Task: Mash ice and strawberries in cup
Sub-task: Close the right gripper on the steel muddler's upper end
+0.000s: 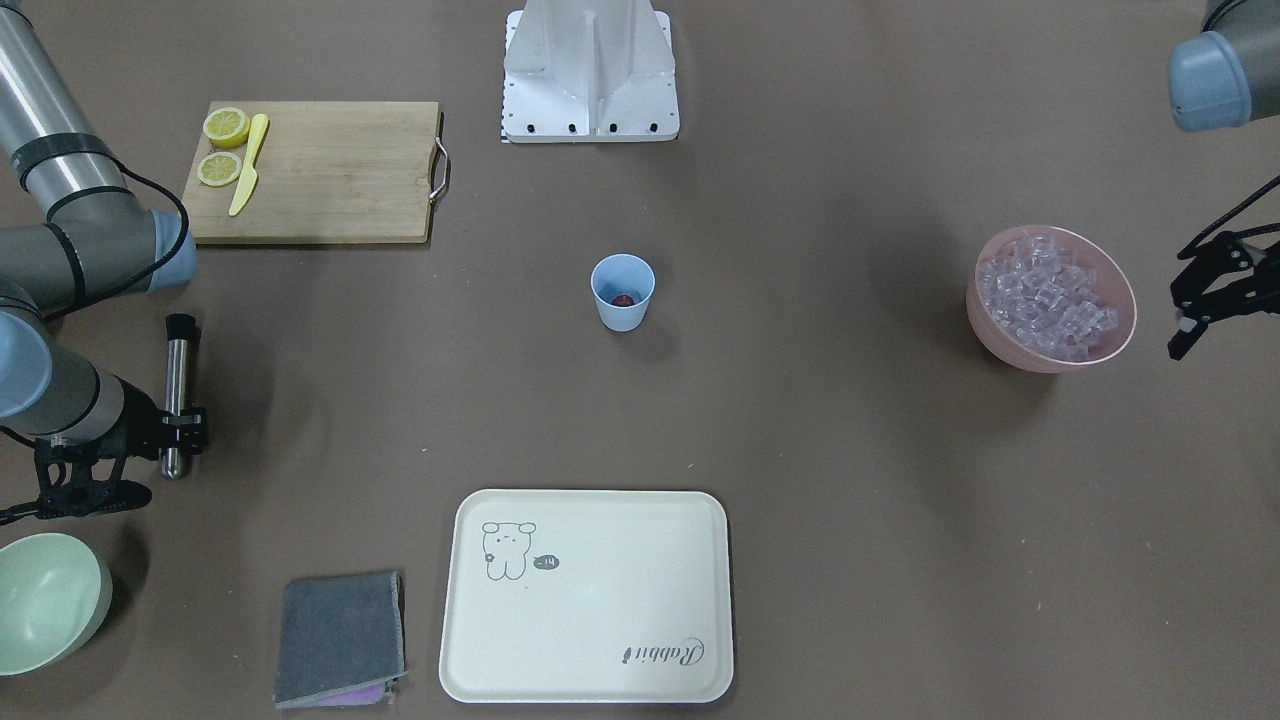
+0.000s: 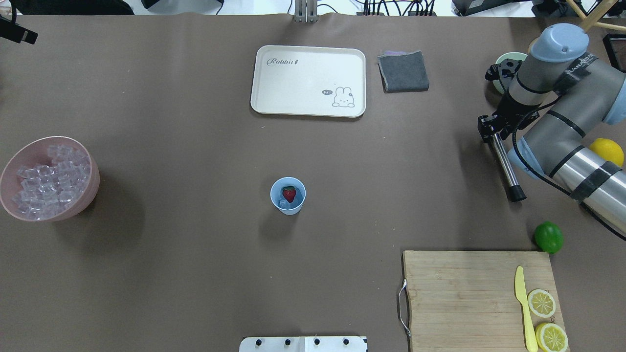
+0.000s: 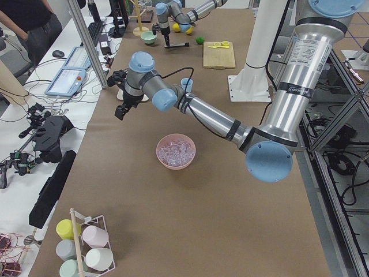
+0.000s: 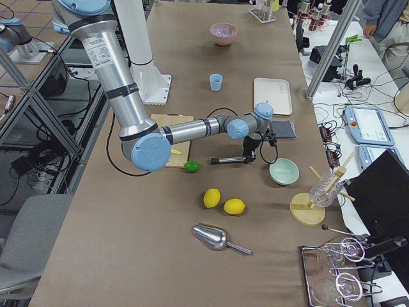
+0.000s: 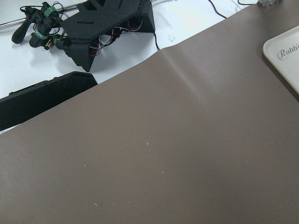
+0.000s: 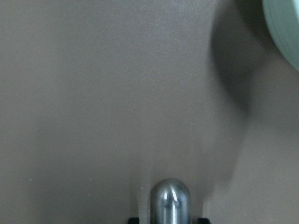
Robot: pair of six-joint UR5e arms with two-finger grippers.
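The light blue cup (image 2: 288,180) stands at the table's middle, holding one red strawberry (image 2: 289,193) and a clear ice cube (image 2: 282,203). Many more ice cubes (image 2: 46,176) fill a pink bowl (image 1: 1000,345) at my left end. My left gripper (image 1: 1180,320) hangs open and holds nothing, high above the table. At the opposite end, my right gripper (image 2: 489,128) is closing on a steel muddler (image 2: 506,168) lying on the table, its black end pointing toward me. In the right wrist view, only the muddler's rounded tip (image 6: 170,200) shows.
A cream tray (image 2: 264,102) and a grey cloth (image 2: 403,71) lie at the far edge. A wooden cutting board (image 2: 459,298) bears lemon halves (image 2: 541,303) and a yellow knife (image 2: 523,308). A lime (image 2: 548,237), a lemon (image 2: 606,150) and a pale green bowl (image 1: 45,600) sit near the right arm.
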